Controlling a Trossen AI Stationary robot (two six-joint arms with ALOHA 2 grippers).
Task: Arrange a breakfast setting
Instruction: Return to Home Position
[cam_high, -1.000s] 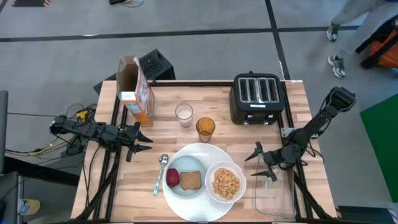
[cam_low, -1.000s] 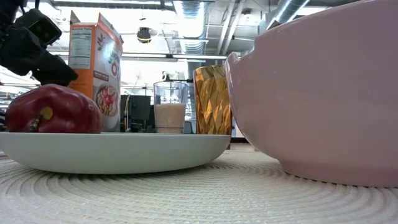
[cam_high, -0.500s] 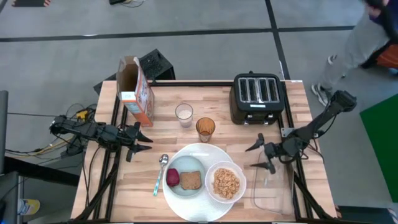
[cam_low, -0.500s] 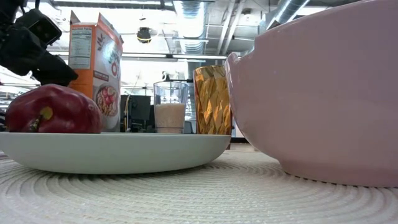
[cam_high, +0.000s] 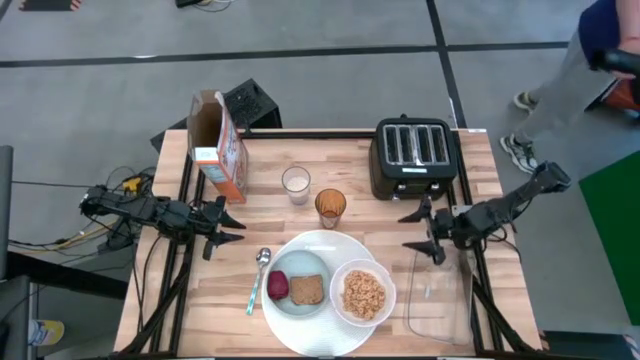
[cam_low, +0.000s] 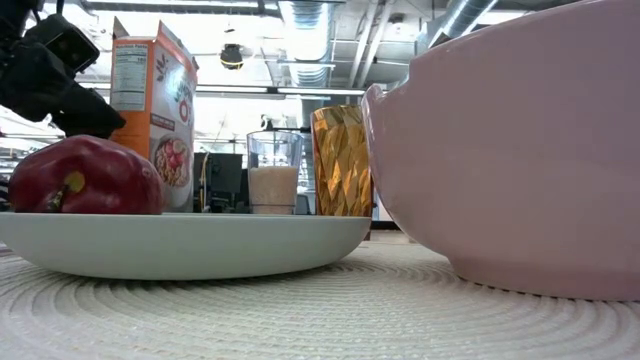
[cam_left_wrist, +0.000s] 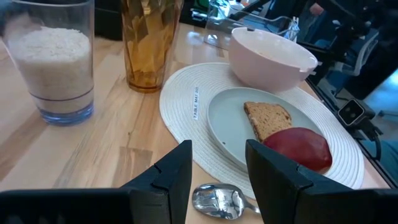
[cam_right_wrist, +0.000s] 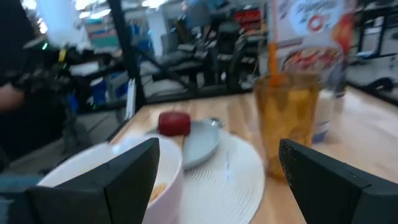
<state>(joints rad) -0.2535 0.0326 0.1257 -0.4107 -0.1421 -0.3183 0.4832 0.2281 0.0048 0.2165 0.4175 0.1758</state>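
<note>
We find the right gripper (cam_high: 420, 229) at centre right of the high view, fingers apart and empty. The white plate (cam_high: 314, 244), with grey plate (cam_high: 300, 310), toast (cam_high: 306, 289), fruit (cam_high: 278, 286) and bowl (cam_high: 364, 263), lies to its lower left, not touching. The left gripper (cam_high: 232, 230), also spread, waits at centre left.

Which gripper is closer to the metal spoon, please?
Left. The left gripper is just beside the metal spoon, toward the table's left edge; the right gripper is across the large white plate, in front of the toaster.
</note>
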